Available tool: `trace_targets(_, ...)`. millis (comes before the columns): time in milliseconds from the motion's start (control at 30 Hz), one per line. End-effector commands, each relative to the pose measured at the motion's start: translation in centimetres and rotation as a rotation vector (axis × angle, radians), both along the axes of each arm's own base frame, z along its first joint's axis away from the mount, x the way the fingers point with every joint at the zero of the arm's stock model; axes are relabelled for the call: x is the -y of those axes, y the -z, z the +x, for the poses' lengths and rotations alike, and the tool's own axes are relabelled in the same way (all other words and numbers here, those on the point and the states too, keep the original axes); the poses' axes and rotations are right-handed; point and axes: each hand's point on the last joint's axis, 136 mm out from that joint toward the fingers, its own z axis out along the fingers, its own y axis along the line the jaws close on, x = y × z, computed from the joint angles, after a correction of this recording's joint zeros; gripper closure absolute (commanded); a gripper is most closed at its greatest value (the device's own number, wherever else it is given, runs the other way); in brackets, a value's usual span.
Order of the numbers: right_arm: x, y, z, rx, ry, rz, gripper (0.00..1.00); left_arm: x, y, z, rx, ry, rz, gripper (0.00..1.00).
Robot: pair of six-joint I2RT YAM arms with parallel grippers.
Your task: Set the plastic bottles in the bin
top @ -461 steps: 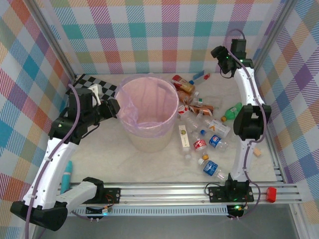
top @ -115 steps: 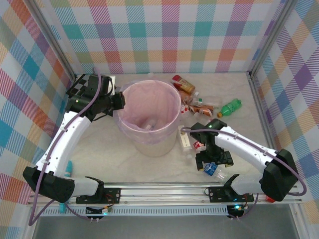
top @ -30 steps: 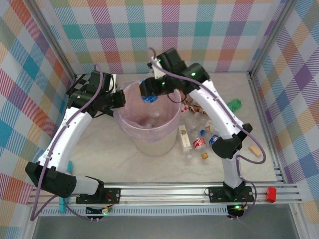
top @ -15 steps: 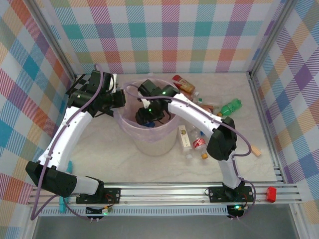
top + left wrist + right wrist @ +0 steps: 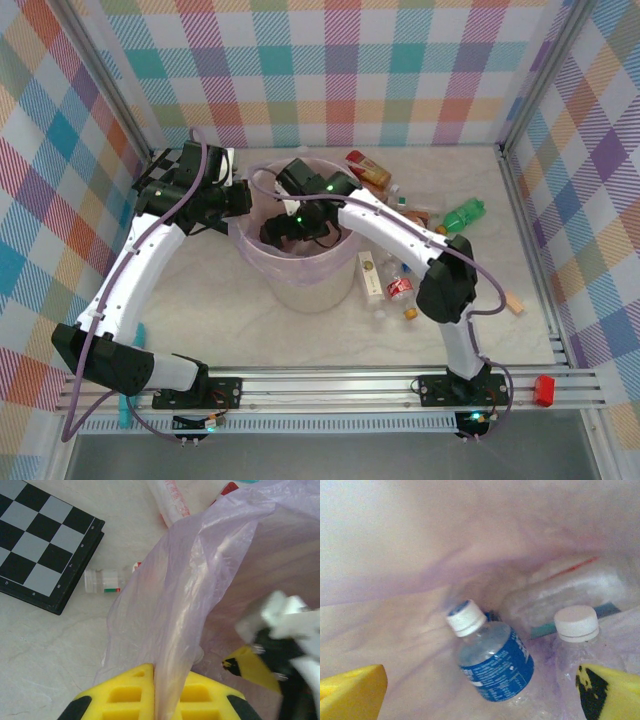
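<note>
The bin [image 5: 300, 285] stands in the middle of the tabletop [image 5: 200, 310]. A thin lilac bag [image 5: 190, 580] lines it.

The left pincer [image 5: 236, 200] is at the bin's rim, at about 10 o'clock. In the left wrist view its two yellow fingers [image 5: 125, 695] are pressed close together with a fold of the lilac bag pinched between them. The checkerboard [image 5: 40, 550] lies flat at 10 o'clock from that pincer. A small clear bottle [image 5: 105, 579] lies on its side just beside the board's edge.

The right arm reaches over the rim, and the right pincer [image 5: 283, 232] is down inside the bin. In the right wrist view this pincer [image 5: 480, 690] is wide open, with one yellow finger at each bottom corner, and it holds nothing. Below it, on the bag at the bottom of the bin, lies a blue-label bottle [image 5: 492, 662] with a white cap pointing to 11 o'clock. A clear bottle [image 5: 580, 640] with a white cap lies just beside it at 3 o'clock. A squashed clear bottle [image 5: 570, 587] lies behind them both.

More bottles lie on the tabletop at 3 o'clock from the bin. There is a green bottle [image 5: 466, 213] well apart from the bin, a red-label bottle [image 5: 400, 289] nearer, and a small heap of bottles [image 5: 392, 212] between them.
</note>
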Motion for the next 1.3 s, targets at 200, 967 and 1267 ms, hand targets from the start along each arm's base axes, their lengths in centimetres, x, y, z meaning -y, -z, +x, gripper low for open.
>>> trace_targets(200,0.6,-16.5,-2.3,0.345,-0.167,0.315,0.02,0.7,-3.9,-1.8,0.052,0.038,-0.061,1.00)
trace_targets(967,7.3,-22.7,2.8,0.735,-0.229,0.490,0.01,-7.0,-5.8,-6.6,0.049,-0.155,-0.102,1.00)
trace_targets(1267,9.4,-15.1,10.4,0.641,-0.109,0.342,0.01,-11.7,-5.8,-9.4,0.025,-0.293,-0.015,1.00)
